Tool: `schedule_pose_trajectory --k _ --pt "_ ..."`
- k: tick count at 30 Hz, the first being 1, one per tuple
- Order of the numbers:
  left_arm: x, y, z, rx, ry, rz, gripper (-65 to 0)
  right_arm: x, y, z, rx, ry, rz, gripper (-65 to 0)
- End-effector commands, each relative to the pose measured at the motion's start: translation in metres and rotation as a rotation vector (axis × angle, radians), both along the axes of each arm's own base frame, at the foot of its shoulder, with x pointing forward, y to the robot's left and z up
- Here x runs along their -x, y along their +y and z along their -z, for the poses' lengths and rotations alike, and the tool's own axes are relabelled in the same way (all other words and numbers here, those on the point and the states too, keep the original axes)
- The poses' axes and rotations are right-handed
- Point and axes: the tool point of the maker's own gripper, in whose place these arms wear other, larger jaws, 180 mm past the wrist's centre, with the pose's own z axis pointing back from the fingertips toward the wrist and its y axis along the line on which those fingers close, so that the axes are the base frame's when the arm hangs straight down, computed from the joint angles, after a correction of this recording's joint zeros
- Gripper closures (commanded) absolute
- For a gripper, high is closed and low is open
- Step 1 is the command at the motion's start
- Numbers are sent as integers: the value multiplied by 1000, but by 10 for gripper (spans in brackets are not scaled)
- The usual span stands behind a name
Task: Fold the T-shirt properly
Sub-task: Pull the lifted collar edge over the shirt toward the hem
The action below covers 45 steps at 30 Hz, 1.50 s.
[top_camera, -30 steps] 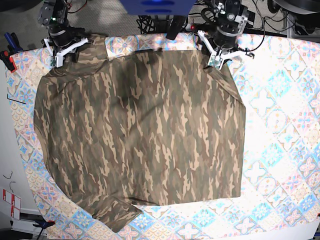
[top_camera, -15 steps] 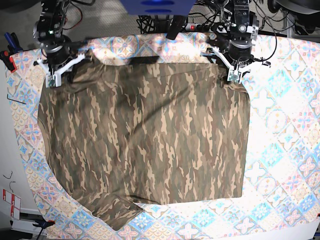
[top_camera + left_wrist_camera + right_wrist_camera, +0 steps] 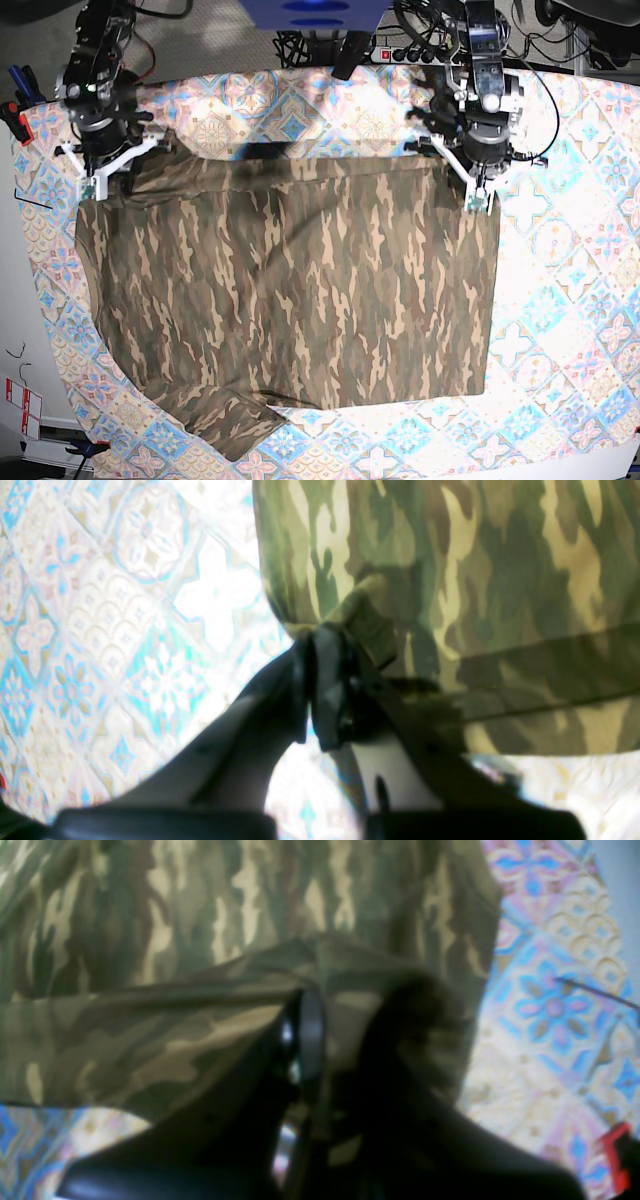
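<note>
- The right gripper (image 3: 92,185), at the left of the base view, is closed tight on the shirt's (image 3: 290,300) upper corner.
- The shirt lies spread over the patterned tablecloth (image 3: 560,300), its top edge lifted and folded over.
- The left gripper (image 3: 480,203) is clamped shut on the other upper corner.

We've got the T-shirt (image 3: 290,300) spread flat on the tablecloth (image 3: 570,300); the left gripper (image 3: 478,203) sits at its top right corner; the right gripper (image 3: 92,188) at its top left.
</note>
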Motion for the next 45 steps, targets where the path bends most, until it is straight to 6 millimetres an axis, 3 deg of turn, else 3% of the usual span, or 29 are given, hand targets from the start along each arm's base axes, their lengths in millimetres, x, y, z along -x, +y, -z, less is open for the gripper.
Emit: schedule_pose_trajectory --k 1,10,15,18,21,29,34,39,45 --pt "-8 8 -12 -34 -36 -19 0 -13 -16 -17 39 -47 35 -6" --pt "-46 13 -32 -52 -26 -26 0 -60 -32 -44 52 -62 63 -6" --pt "-66 14 -46 -61 -58 -29 0 -77 -34 -44 29 -38 78 -6" --pt "-76 18 -40 -59 -30 -40 0 -85 -40 -40 24 -23 84 -6" --pt "-80 26 -27 -69 9 -38 0 -95 -33 -33 9 -10 61 -6" --pt "-111 42 -35 -93 -8 -46 0 -123 -41 -34 -14 -14 69 -6" --pt "-129 51 -22 -92 38 -51 0 -149 -48 -33 -51 -12 86 -6" --pt "-141 49 -13 -73 34 -38 0 -176 -40 -23 -50 42 27 -6" --pt "-146 47 1 -60 44 -22 0 -214 -23 -25 -43 27 -44 -6"
